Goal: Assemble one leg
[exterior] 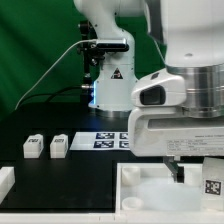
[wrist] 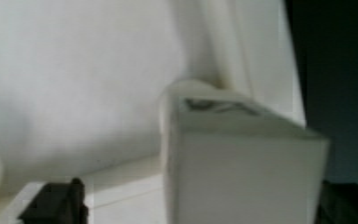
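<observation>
Gripper (exterior: 178, 172) hangs low over the white tray (exterior: 140, 190) at the exterior view's lower right; fingers open, gripping nothing. Wrist view: a pale blurred block close up, identity unclear. Two legs (exterior: 34, 147) (exterior: 58, 146) stand side by side on the black table (exterior: 70, 185), well apart from it. Marker board (exterior: 108, 140) lies between.

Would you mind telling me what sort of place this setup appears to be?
Probably a robotics lab bench: a white robot arm stands on a black table, with a marker board of printed tags and small tagged white legs laid out beside it.
</observation>
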You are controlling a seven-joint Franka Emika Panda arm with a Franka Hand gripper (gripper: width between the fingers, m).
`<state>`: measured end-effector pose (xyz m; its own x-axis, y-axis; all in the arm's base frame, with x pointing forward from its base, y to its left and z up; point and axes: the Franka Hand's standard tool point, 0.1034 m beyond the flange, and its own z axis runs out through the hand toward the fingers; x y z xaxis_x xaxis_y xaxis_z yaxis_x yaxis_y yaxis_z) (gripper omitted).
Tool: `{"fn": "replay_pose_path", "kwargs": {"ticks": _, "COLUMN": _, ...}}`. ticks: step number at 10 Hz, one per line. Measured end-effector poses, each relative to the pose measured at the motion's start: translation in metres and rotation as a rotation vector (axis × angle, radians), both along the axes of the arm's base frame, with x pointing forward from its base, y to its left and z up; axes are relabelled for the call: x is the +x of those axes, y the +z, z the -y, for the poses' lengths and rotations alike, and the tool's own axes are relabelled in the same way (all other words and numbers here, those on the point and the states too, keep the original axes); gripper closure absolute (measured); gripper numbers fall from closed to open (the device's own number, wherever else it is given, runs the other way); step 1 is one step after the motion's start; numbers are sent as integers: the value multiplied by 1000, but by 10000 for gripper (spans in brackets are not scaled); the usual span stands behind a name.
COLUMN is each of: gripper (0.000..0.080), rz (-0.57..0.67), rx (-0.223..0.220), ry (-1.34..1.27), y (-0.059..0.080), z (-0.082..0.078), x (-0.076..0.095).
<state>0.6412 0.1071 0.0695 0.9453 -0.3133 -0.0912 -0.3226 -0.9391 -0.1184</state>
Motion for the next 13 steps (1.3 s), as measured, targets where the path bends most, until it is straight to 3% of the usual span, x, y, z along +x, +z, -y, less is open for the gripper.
{"fn": "replay_pose_path", "kwargs": {"ticks": 1, "gripper": 164, "rz": -3, "rx": 1, "ry": -24, "y": 0, "z": -1, "x": 0}}
{"fn": "replay_pose_path", "kwargs": {"ticks": 3, "gripper": 514, "rz": -26, "rx": -6, "ry": -182, "y": 0, "z": -1, "x": 0}}
{"fn": "replay_pose_path", "kwargs": {"ticks": 6, "gripper": 511, "rz": -77, "rx": -17, "ry": -512, "y": -1, "z": 0, "x": -1}}
{"fn": "replay_pose_path", "kwargs": {"ticks": 7, "gripper": 511, "rz": -116, "rx": -29, "ry": -754, "y": -1, "z": 1, "x": -2}}
{"fn": "replay_pose_path", "kwargs": {"ticks": 8, "gripper": 511, "rz": -145, "rx": -20, "ry": -984, "y": -2, "z": 1, "x": -4}}
{"fn": "replay_pose_path", "kwargs": {"ticks": 10, "gripper": 510, "rz": -174, "rx": 45, "ry": -1415, "y": -2, "z": 1, "x": -10}}
{"fn": "replay_pose_path", "kwargs": {"ticks": 13, "gripper": 509, "rz": -238, "rx": 60, "ry": -1678, "y": 0, "z": 2, "x": -11}}
